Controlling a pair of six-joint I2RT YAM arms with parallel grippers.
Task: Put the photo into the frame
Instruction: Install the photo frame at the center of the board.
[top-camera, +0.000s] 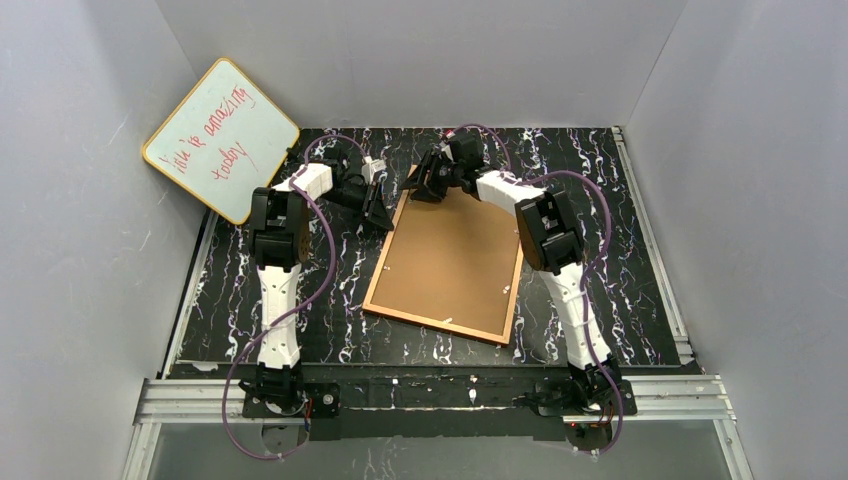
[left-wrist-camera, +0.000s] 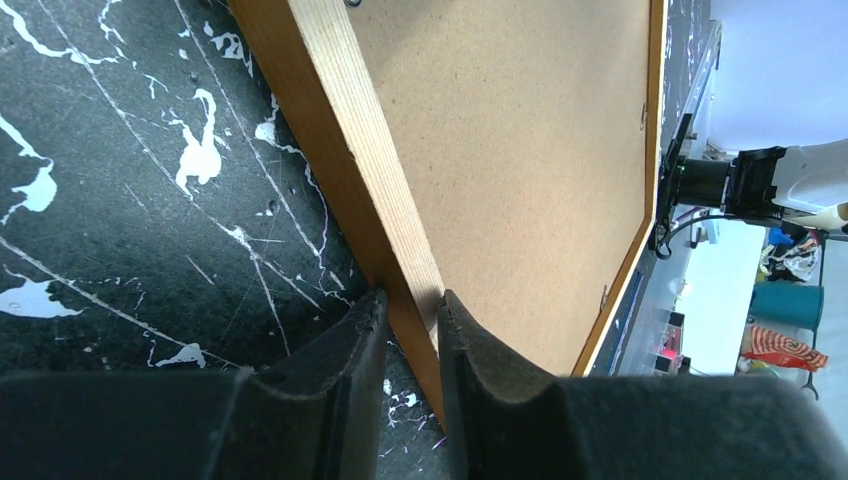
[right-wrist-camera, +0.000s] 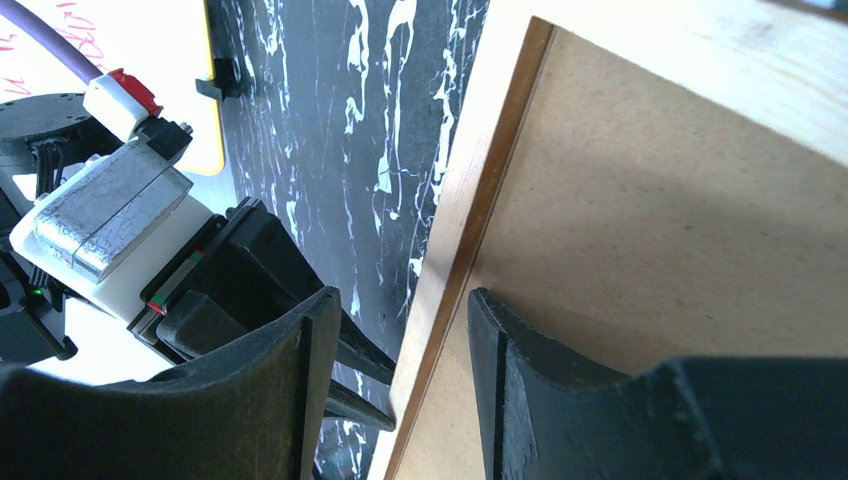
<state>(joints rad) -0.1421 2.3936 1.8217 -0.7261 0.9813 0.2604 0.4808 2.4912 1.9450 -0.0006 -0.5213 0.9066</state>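
Stretching away from the arms' aluminium rail (top-camera: 440, 395), a black, white-veined table (top-camera: 620, 250) carries the frame (top-camera: 450, 265), fibreboard back up. The left gripper (left-wrist-camera: 410, 310) is clamped on its wooden edge; the right gripper (right-wrist-camera: 400, 295), just beside it, straddles the edge with jaws apart. Beyond the left gripper, a whiteboard (top-camera: 222, 140) leans against grey walls (top-camera: 420, 60).

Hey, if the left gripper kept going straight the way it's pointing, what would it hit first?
The frame: its pale wooden side rail sits between the fingers of the left gripper, so the gripper would probably just slide further onto that rail.
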